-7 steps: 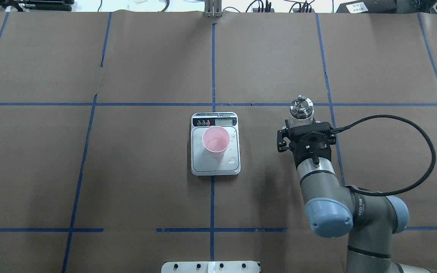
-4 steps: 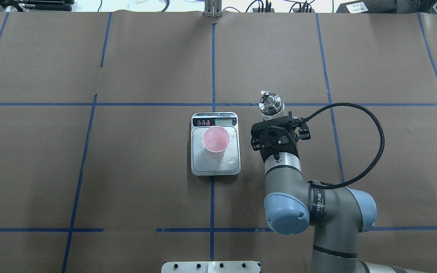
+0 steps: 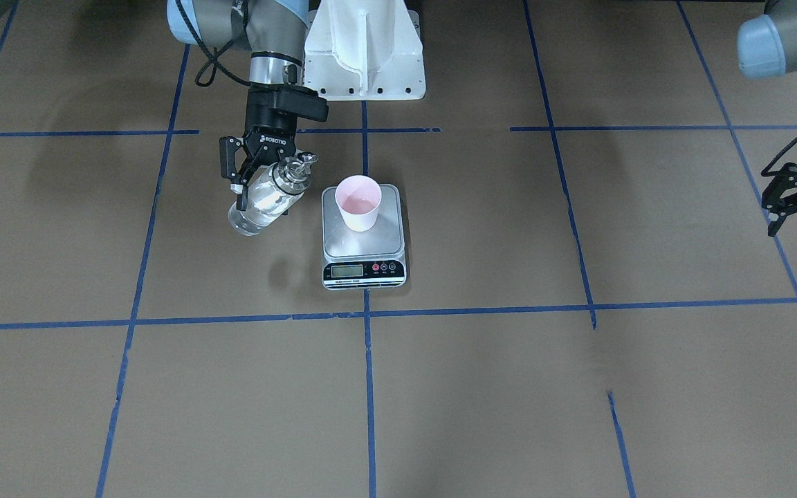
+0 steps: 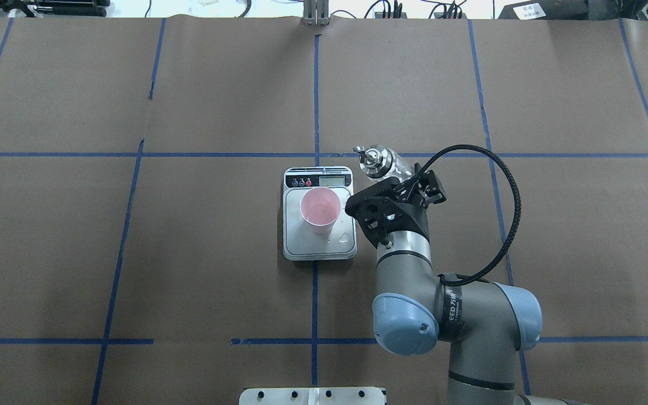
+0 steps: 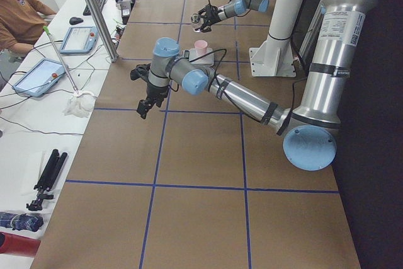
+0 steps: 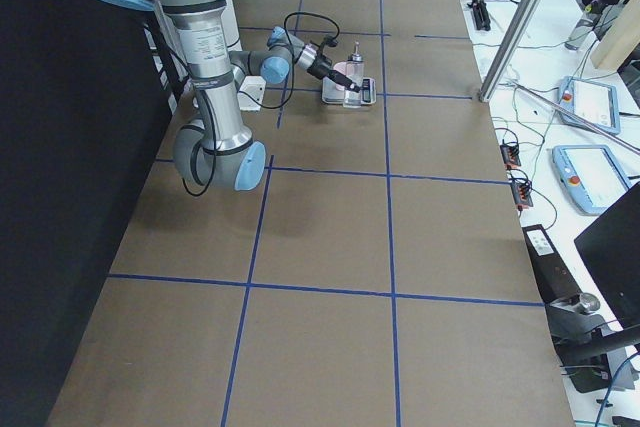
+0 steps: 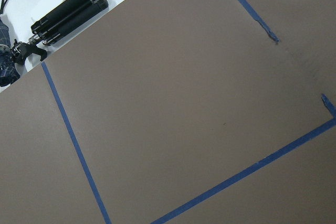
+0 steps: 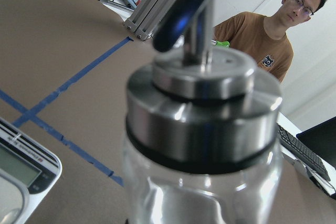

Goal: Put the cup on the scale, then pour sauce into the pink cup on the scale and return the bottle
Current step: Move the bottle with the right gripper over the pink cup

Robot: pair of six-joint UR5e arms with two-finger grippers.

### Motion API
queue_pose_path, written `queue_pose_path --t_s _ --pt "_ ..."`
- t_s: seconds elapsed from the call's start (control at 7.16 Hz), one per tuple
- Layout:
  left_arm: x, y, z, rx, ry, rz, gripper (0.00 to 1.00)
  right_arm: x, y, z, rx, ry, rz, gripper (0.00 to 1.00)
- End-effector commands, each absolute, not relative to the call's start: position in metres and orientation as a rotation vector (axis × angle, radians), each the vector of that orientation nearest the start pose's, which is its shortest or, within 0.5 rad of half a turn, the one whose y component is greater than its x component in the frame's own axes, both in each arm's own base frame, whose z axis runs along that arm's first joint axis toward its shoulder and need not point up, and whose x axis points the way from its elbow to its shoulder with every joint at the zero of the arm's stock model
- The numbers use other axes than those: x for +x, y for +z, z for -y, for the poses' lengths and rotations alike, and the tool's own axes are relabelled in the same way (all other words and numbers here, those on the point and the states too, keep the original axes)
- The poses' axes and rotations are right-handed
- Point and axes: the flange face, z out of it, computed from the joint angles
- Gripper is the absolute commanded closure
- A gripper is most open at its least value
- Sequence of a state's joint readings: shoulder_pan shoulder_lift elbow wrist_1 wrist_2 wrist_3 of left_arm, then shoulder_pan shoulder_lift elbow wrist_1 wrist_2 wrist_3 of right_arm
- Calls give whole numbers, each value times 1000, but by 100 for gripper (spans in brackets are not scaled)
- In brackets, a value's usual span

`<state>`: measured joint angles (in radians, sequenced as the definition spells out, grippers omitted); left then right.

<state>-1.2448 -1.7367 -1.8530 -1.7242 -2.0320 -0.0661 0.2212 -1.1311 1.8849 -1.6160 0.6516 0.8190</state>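
The pink cup (image 4: 320, 209) stands on the silver scale (image 4: 301, 243) at mid-table, with a little clear liquid in it. It also shows in the front view (image 3: 358, 202), on the scale (image 3: 364, 242). My right gripper (image 4: 398, 181) is shut on the glass bottle (image 4: 383, 162) and holds it above the table just right of the scale. The bottle is tilted with its metal spout (image 4: 362, 152) toward the scale. The bottle (image 3: 267, 197) holds clear liquid, and its collar fills the right wrist view (image 8: 202, 129). My left gripper (image 3: 780, 200) is open and empty, far off by the table's left end.
Water drops (image 4: 345, 237) lie on the scale's platform. The white robot pedestal (image 3: 364, 48) stands at the table's near edge. An operator (image 8: 268, 35) sits beyond the table's far edge. A folded black tripod (image 7: 68, 17) lies off the paper at the left end.
My right arm has carried the bottle leftward to just beside the scale, and the bottle has tipped from upright, spout toward the scale. Cup and scale have not moved.
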Motion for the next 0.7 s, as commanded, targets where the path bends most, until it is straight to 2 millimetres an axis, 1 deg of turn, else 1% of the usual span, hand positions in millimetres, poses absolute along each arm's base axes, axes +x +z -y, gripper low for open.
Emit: queue_pose_path --t_s 0.0,0.14,0.42,0.56 --pt "94 429 555 494 385 -559 0 -524 263 332 1088 -284 67 100" --pt "94 429 555 492 386 -559 0 -528 279 330 1071 -355 -9 100" --pt "94 429 555 492 385 -560 0 -535 282 324 1078 -490 -157 100" --pt "95 431 556 489 386 -560 0 -535 278 323 1102 -538 -214 100"
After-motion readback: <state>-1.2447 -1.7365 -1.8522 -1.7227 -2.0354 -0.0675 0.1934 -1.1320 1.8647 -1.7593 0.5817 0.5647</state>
